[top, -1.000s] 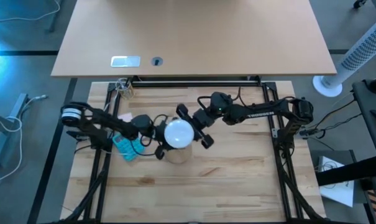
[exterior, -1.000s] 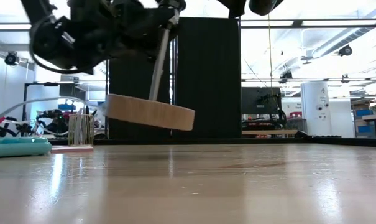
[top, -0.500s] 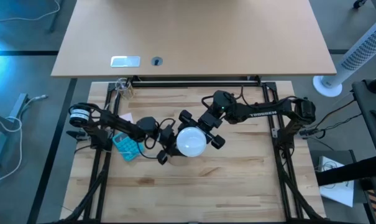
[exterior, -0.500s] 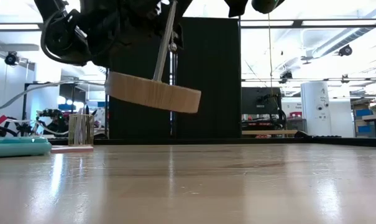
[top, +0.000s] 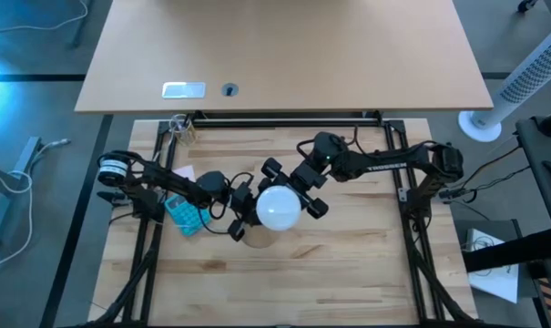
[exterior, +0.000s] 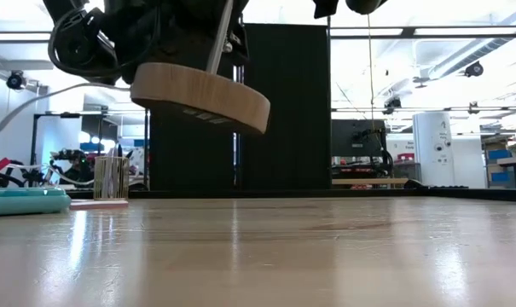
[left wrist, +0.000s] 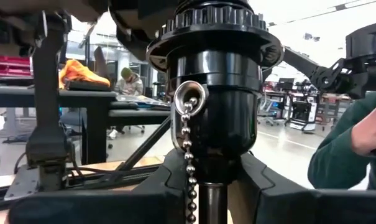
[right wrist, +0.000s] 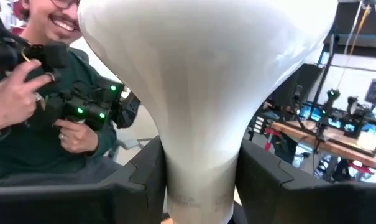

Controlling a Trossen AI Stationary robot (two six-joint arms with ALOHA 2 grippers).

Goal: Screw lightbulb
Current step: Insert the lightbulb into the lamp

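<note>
The white lightbulb [top: 278,208] hangs above the table's middle, its narrow neck in my right gripper [top: 290,193], which reaches in from the right. Under it is a lamp: a black socket [left wrist: 212,93] with a bead pull chain [left wrist: 189,149], a thin metal stem [exterior: 219,34] and a round wooden disc [exterior: 198,95]. My left gripper [left wrist: 212,186] comes in from the left and is shut on the lamp just below the socket. Whether the bulb's screw end sits in the socket is hidden by the globe. My left gripper pinches the lamp's thin stem [left wrist: 212,202], right under the socket, between its two fingers [left wrist: 175,180]. The fingers come about level from the table's left, across the stem. The lamp is lifted clear of the table and tilted, the disc's right side lower. My right gripper pinches the bulb's tapered neck [right wrist: 200,174] between its two fingers [right wrist: 144,180], one on each side. It comes about level from the table's right. The globe stands above the fingers and the bulb is clear of the table.
A teal tray [top: 184,214] lies on the table's left part. A small striped holder [exterior: 113,177] stands near the far left corner. A person with hand controllers [right wrist: 45,112] sits at the table's near side. The near half of the table top [exterior: 326,256] is bare wood.
My left gripper has moved a little toward the table's near side and up. The lamp has risen with it, and its wooden disc has tipped more steeply. The bulb has shifted slightly toward the near right with my right gripper.
</note>
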